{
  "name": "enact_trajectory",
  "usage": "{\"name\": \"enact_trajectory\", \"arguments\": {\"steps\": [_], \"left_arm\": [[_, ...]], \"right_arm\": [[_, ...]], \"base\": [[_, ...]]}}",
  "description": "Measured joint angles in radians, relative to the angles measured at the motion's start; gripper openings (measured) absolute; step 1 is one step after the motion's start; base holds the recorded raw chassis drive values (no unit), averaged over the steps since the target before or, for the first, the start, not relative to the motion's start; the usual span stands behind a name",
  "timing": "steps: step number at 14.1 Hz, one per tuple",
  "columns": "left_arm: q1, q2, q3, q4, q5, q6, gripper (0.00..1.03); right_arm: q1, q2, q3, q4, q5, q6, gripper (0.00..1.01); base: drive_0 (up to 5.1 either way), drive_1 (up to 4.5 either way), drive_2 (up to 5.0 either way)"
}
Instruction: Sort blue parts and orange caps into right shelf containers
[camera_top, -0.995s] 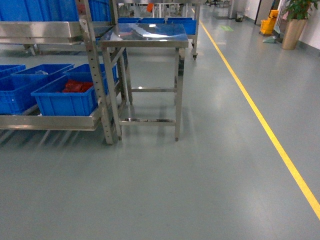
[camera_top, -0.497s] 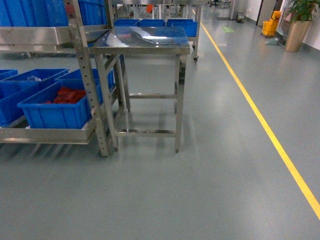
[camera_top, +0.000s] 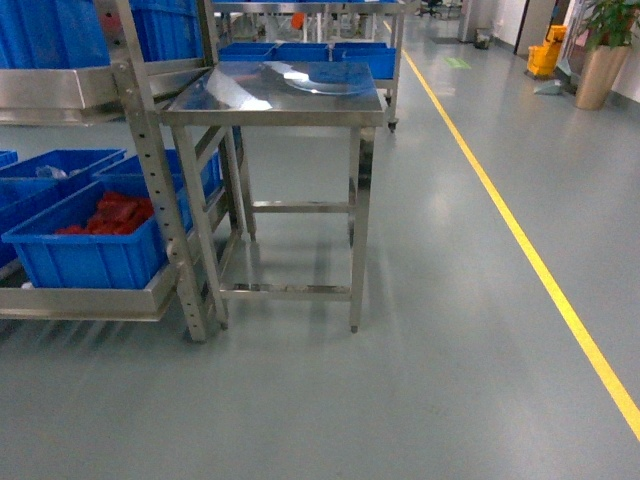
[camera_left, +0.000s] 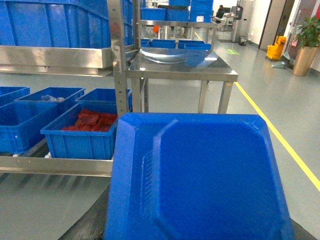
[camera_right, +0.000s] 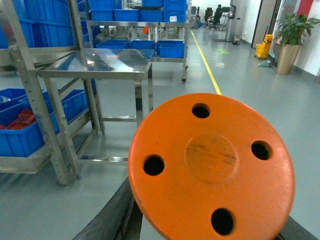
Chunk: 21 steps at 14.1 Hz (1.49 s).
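Note:
A blue part (camera_left: 210, 175) fills the left wrist view, and my left gripper (camera_left: 195, 236) is shut on it; only dark fingers show at the lower left and lower right. My right gripper (camera_right: 210, 232) is shut on an orange cap (camera_right: 212, 167), whose flat round face has several holes. Neither gripper appears in the head view. The stainless shelf (camera_top: 140, 150) stands at the left of the head view. Its low level carries blue containers, the nearest (camera_top: 75, 262) holding red pieces. More containers (camera_top: 60, 30) sit on the level above.
A bare steel table (camera_top: 275, 100) stands beside the shelf, with grey floor in front and to its right. A yellow floor line (camera_top: 540, 270) runs along the right. More blue crates (camera_top: 300, 50) sit behind the table. A plant pot (camera_top: 598, 70) and a yellow bucket (camera_top: 545, 50) stand far right.
The head view has moved forward: the shelf and table look nearer and have slid left and down in the frame.

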Motion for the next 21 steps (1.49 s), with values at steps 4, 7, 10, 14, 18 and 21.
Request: {"name": "enact_trajectory", "arguments": {"steps": [4, 7, 10, 14, 18, 21], "left_arm": [[0.0, 0.0, 0.0, 0.001, -0.001, 0.0, 0.43], [0.0, 0.0, 0.0, -0.001, 0.0, 0.0, 0.43], [0.0, 0.0, 0.0, -0.001, 0.0, 0.0, 0.43], [0.0, 0.0, 0.0, 0.001, 0.0, 0.0, 0.43], [0.0, 0.0, 0.0, 0.0, 0.003, 0.0, 0.43], [0.0, 0.0, 0.0, -0.001, 0.0, 0.0, 0.43]], "right_arm": [[0.0, 0.0, 0.0, 0.0, 0.0, 0.0, 0.42], [0.0, 0.0, 0.0, 0.0, 0.0, 0.0, 0.42], [0.0, 0.0, 0.0, -0.001, 0.0, 0.0, 0.42], [0.0, 0.0, 0.0, 0.003, 0.0, 0.0, 0.42], [0.0, 0.0, 0.0, -0.004, 0.001, 0.0, 0.42], [0.0, 0.0, 0.0, -0.001, 0.001, 0.0, 0.42]], "base": [[0.0, 4.21, -4.2], [0.0, 4.21, -4.2], [0.0, 4.21, -4.2], [0.0, 4.21, -4.2], [0.0, 4.21, -4.2], [0.0, 4.21, -4.2]]}}
